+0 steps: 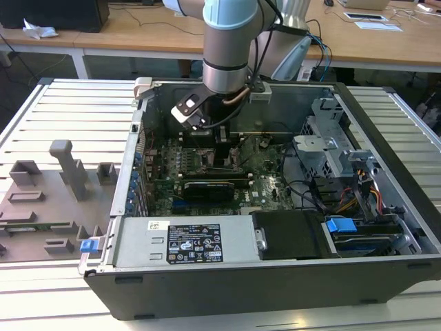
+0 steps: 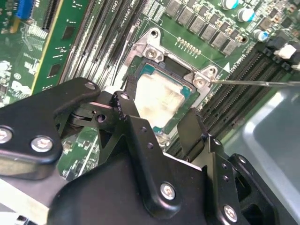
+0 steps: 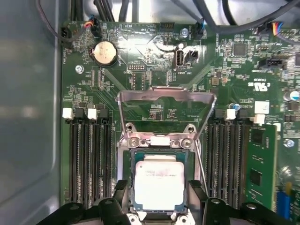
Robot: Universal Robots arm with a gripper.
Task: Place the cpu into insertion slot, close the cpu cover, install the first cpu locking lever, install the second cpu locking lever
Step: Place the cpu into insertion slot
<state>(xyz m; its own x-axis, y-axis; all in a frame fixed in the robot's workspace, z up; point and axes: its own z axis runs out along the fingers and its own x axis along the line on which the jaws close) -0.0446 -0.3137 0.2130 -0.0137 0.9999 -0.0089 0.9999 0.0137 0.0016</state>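
We see our gripper (image 3: 158, 187) open astride the chip (image 3: 159, 180) in its socket (image 3: 159, 141), with the cover (image 3: 164, 92) upright. In the exterior view, the power supply (image 1: 186, 241) lies at its six o'clock.

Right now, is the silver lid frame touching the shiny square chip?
Apart. In the first wrist view the cpu cover stands raised on its hinge, board showing through its window, while the cpu lies flat in the insertion slot, clear of it.

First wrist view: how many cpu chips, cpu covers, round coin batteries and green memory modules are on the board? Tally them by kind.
cpu, lying in the socket: 1
cpu cover, raised: 1
coin battery: 1
green memory module: 1
Total: 4
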